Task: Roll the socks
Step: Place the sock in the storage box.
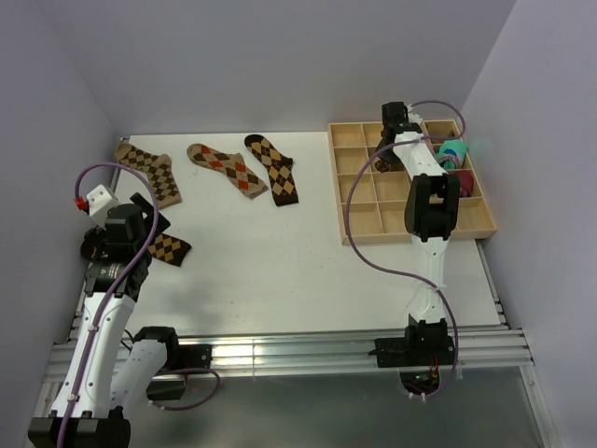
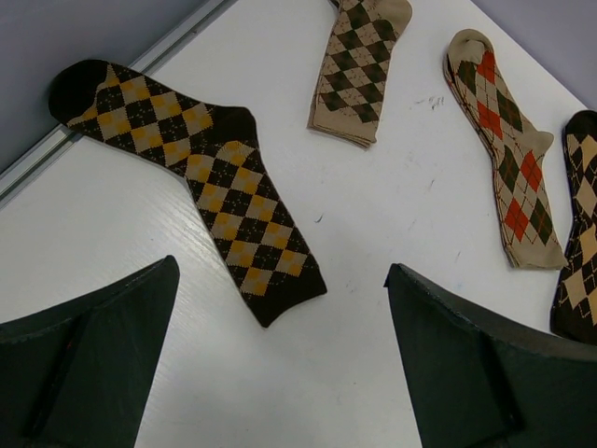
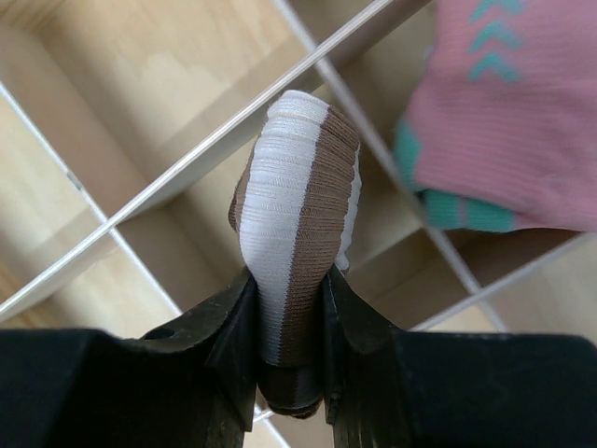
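Right gripper (image 3: 289,303) clamped on one rolled striped sock (image 3: 298,205) over tray (image 1: 359,217), left gripper (image 2: 282,271) wide apart, four flat argyle socks (image 1: 244,174), one pink-teal bundle (image 3: 522,112)

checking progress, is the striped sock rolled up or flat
Rolled up: the striped sock is a stubby brown-and-cream bundle pinched in the right gripper over the wooden tray.

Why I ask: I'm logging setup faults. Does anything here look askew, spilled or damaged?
Nothing is spilled or damaged. The one odd item is a pink and teal bundle in the wooden tray, matching nothing else. Four argyle socks lie flat at mixed angles, unrolled; the right claw grips a striped roll.
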### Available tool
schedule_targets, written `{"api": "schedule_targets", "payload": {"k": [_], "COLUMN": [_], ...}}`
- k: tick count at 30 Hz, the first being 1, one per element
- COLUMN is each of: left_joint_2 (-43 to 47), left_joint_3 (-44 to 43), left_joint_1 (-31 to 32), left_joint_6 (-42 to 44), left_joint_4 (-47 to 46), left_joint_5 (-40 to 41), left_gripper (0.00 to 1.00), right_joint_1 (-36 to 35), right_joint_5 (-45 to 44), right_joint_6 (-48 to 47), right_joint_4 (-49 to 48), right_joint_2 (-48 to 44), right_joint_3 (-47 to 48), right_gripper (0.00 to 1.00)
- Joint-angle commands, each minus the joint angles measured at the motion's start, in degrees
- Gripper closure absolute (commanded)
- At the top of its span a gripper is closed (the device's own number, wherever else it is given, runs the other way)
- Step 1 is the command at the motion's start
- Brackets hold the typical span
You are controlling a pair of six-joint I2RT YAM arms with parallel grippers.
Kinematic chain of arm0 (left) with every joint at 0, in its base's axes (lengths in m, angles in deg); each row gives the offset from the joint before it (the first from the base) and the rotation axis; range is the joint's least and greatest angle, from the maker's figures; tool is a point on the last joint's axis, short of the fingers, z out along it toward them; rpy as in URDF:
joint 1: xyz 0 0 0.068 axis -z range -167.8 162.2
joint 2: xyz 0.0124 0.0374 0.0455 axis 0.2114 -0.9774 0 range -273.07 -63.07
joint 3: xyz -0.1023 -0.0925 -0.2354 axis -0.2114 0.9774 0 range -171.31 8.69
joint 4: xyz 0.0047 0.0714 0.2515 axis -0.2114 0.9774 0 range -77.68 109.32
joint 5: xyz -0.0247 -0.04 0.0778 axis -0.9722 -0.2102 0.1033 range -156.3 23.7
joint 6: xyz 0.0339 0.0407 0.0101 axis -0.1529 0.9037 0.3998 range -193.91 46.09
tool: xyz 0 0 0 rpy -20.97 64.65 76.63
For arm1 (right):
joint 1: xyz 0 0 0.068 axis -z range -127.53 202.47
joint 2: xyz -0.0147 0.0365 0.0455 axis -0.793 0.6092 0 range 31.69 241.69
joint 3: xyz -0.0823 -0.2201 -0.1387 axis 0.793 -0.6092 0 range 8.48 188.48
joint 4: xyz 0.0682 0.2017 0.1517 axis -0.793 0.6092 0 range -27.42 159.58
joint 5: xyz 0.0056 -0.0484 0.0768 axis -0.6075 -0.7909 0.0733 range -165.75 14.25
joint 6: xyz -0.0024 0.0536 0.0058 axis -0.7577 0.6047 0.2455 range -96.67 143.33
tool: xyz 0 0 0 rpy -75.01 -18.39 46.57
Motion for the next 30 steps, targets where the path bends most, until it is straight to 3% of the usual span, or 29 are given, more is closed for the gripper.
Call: {"api": "schedule_targets", "payload": {"k": [1,9,16,24,26,30], "left_joint_2": [0.47,0.55,0.55,0.82,0.73,0.91], "left_joint_3": [-0.16,-0.25,-0.34,-0.25,-0.25,-0.25], "left_joint_1": [0.16,0.16,0.16,0.16,0.16,0.16], "left_joint_6": [0.93,0.93,0.75,0.66,0.66,0.75], "left_joint_4": [-1.78,-1.6,-1.25,-1.16,-1.16,-1.07], "left_joint_5": [1.35,1.61,2.14,2.23,2.23,2.23], "left_gripper": [0.01,0.01,0.0,0.01,0.01,0.01], "right_joint_1": [0.64,0.64,0.64,0.55,0.55,0.37], "right_joint_5": [4.84,8.89,2.21,0.45,1.67,2.74], "right_joint_6": [3.16,6.5,11.77,14.85,14.68,13.63], "right_joint_4": [-0.29,-2.22,-7.67,-7.59,-6.71,-5.91], "right_joint_2": [0.93,1.38,-3.2,-1.97,-0.13,1.11], "right_joint_3": [2.12,-2.1,-9.4,-8.53,-6.69,-5.53], "right_gripper": [1.0,1.0,1.0,0.99,0.94,0.72]}}
